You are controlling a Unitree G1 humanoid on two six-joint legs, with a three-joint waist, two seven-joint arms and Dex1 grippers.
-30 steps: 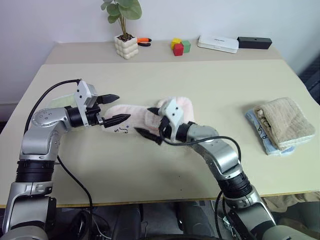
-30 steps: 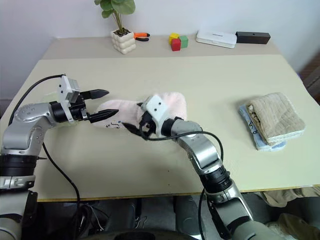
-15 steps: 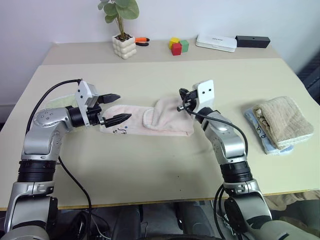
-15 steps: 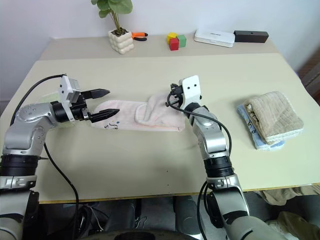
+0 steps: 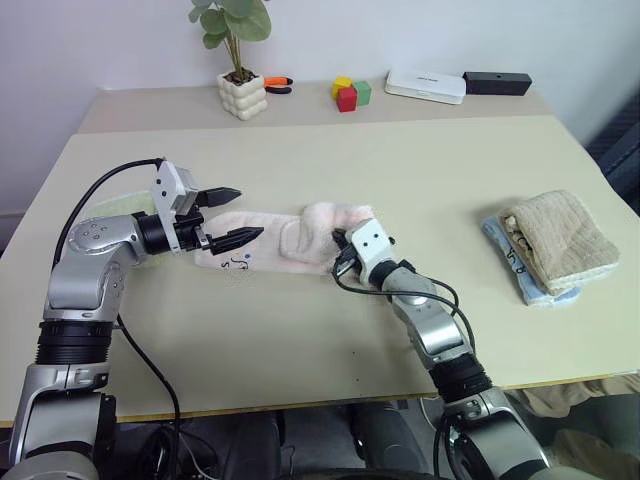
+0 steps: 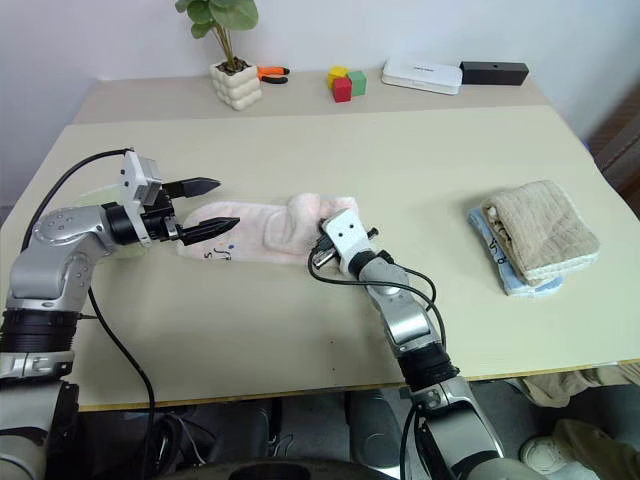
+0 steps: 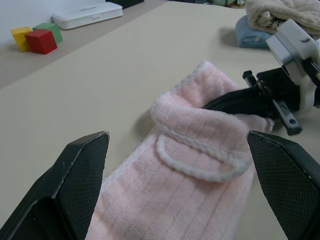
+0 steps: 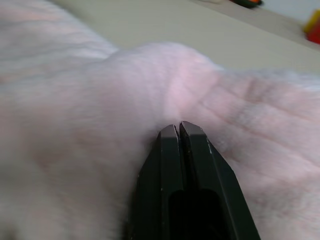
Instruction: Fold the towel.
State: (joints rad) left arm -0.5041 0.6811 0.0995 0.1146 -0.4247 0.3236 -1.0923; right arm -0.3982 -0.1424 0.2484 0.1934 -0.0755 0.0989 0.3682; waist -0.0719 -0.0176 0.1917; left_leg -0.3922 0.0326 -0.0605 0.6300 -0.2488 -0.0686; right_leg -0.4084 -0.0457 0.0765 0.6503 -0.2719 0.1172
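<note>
The pale pink towel (image 5: 270, 240) lies lengthwise in the middle of the table, its right end folded over into a raised hump (image 7: 200, 130). My left gripper (image 5: 250, 212) hovers open over the towel's left end, one finger above the other, with nothing between them. My right gripper (image 5: 338, 264) is low at the near side of the hump. Its fingers are shut together, and their tips (image 8: 179, 129) press into the pink cloth on top of the folded flap. No cloth shows between them.
A beige towel on a blue one (image 5: 556, 242) lies at the table's right edge. A light green towel (image 5: 118, 205) sits under my left arm. Along the back stand a potted plant (image 5: 243, 92), coloured blocks (image 5: 347, 94), a white box (image 5: 425, 86) and a black box (image 5: 497, 82).
My right gripper swung up past the towel's right end, then dropped to the near side of the hump and shut. The towel's right end is more bunched. My left gripper stayed put.
</note>
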